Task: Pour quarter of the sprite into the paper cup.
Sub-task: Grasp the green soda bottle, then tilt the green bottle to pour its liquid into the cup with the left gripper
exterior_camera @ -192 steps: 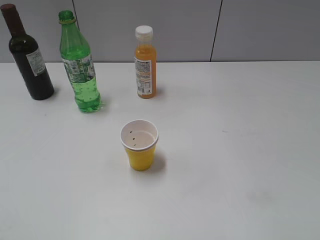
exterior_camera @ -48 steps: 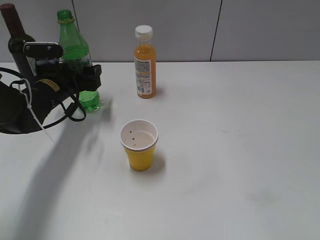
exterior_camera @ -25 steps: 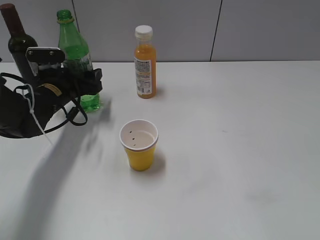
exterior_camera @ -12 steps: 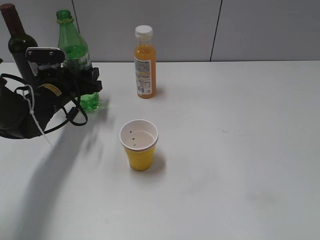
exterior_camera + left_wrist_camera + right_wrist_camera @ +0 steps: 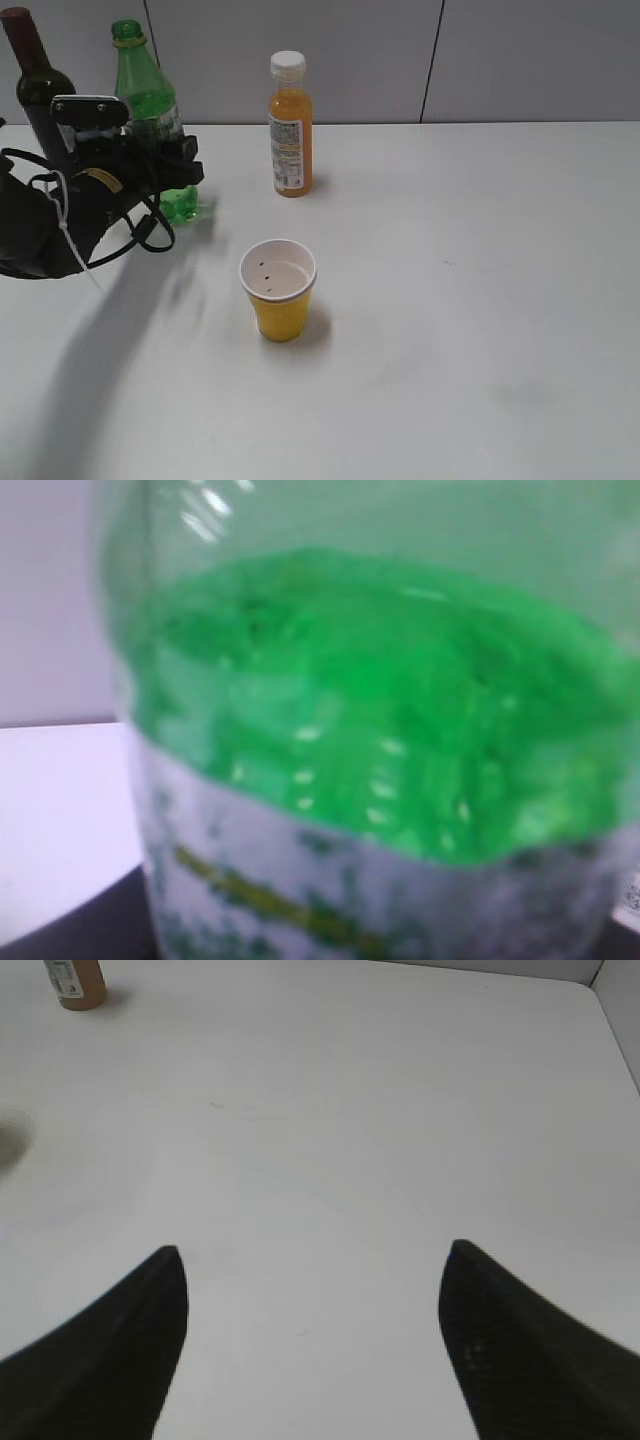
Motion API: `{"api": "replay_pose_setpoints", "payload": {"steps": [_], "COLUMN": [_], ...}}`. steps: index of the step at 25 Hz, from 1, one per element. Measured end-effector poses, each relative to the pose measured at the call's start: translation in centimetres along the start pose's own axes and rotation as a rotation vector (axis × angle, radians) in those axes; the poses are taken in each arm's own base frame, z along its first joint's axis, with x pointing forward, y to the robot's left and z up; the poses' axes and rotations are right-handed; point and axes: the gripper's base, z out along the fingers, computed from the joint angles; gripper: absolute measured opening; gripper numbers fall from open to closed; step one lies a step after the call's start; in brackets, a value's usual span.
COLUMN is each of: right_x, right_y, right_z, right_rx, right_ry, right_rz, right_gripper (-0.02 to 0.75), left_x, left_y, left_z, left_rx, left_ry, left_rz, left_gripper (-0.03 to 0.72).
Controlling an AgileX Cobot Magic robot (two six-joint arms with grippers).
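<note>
Far left, at about ten o'clock on the white table [image 5: 480, 300]: dark wine bottle [image 5: 38, 90], upright, partly hidden behind the black left arm. Just right of it, the sprite [image 5: 150, 95], upright, green neck and shoulder clear above the left tool [image 5: 170, 165], base visible just below it. Left tool set against the bottle's label band, clamped on it. Left wrist view mostly filled by blurred green plastic and pale label [image 5: 380, 780]. At twelve o'clock, orange juice bottle [image 5: 290, 125] with white cap, upright, well apart from the sprite. Near centre, the paper cup [image 5: 279, 290], yellow, upright, white inside with dark specks. Right tool [image 5: 310, 1345] seen only from the wrist: two dark fingers spread wide apart over bare table, nothing between them.
</note>
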Motion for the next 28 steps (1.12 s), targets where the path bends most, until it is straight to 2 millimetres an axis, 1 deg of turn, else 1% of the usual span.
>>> {"api": "replay_pose_setpoints", "payload": {"steps": [2,6,11,14,17,22,28], "right_x": [0.0,0.0,0.0,0.0,0.0,0.0,0.0], "right_y": [0.0,0.0,0.0,0.0,0.0,0.0,0.0], "right_z": [0.0,0.0,0.0,0.0,0.0,0.0,0.0], "right_rx": [0.000,0.000,0.000,0.000,0.000,0.000,0.000], "right_ry": [0.000,0.000,0.000,0.000,0.000,0.000,0.000], "right_rz": [0.000,0.000,0.000,0.000,0.000,0.000,0.000], "right_gripper": [0.592,0.592,0.592,0.592,0.592,0.592,0.592], "left_x": [-0.1,-0.9,-3.0,-3.6,-3.7,-3.6,-2.9], "left_y": [0.1,0.5,0.7,0.6,0.3,-0.1,-1.5], "left_z": [-0.4,-2.1,-5.0,-7.1,-9.2,-12.4,-14.5], "left_rx": [-0.008,-0.040,-0.115,-0.142,-0.173,-0.254,-0.285], "left_ry": [0.004,0.025,0.004,-0.007,-0.026,-0.035,-0.005], "left_rz": [-0.004,0.034,0.061,0.110,0.155,0.124,0.176], "left_gripper": [0.452,0.452,0.452,0.452,0.452,0.452,0.452]}}
